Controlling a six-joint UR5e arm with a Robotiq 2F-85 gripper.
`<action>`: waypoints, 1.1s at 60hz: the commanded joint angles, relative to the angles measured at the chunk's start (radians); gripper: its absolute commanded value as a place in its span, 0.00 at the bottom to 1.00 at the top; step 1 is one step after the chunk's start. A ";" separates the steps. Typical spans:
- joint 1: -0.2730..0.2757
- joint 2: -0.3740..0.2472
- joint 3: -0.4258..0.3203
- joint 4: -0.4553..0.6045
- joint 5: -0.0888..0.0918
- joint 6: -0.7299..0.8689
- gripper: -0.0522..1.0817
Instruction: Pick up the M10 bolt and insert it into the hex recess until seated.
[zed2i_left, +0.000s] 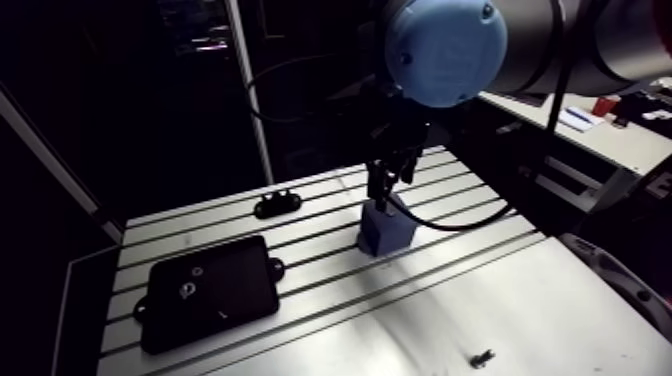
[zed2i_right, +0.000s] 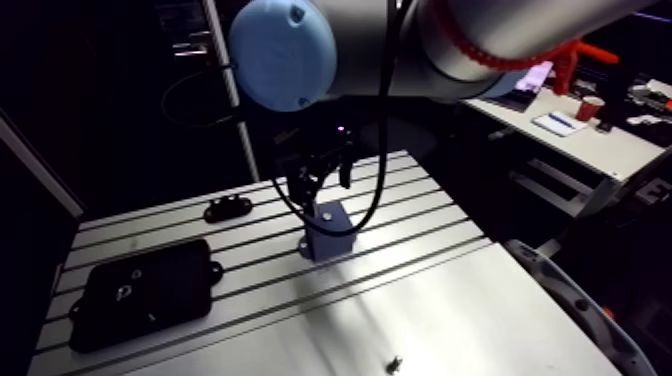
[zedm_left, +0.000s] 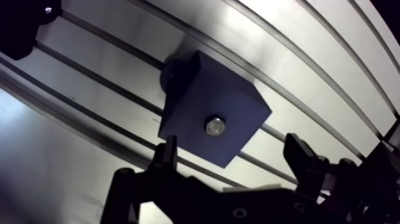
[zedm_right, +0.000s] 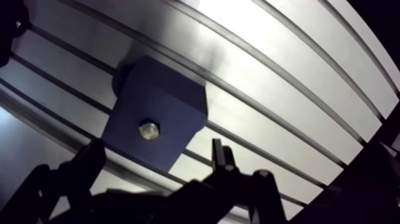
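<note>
A blue block (zedm_left: 196, 98) stands on the slotted aluminium table (zed2i_left: 450, 300). In the hole on its top face sits the bolt (zedm_left: 215, 126), with only its shiny hex head showing, standing proud of the block's surface. My gripper (zedm_left: 232, 149) hangs just above the block, its two dark fingers (zedm_left: 169, 156) spread apart with nothing held between them. In the arm view the gripper (zed2i_left: 388, 185) comes down over the block's (zed2i_left: 385, 230) top.
A flat black plate with side tabs (zed2i_left: 210, 292) lies to the left of the block. A small black bracket (zed2i_left: 277, 205) lies further back. A tiny dark part (zed2i_left: 483, 356) rests near the table's front edge.
</note>
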 joint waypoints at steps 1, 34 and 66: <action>0.001 -0.017 -0.020 0.036 0.005 0.098 0.06; 0.002 -0.016 -0.022 0.062 0.015 0.524 0.46; 0.007 0.000 -0.016 0.079 0.037 0.530 0.90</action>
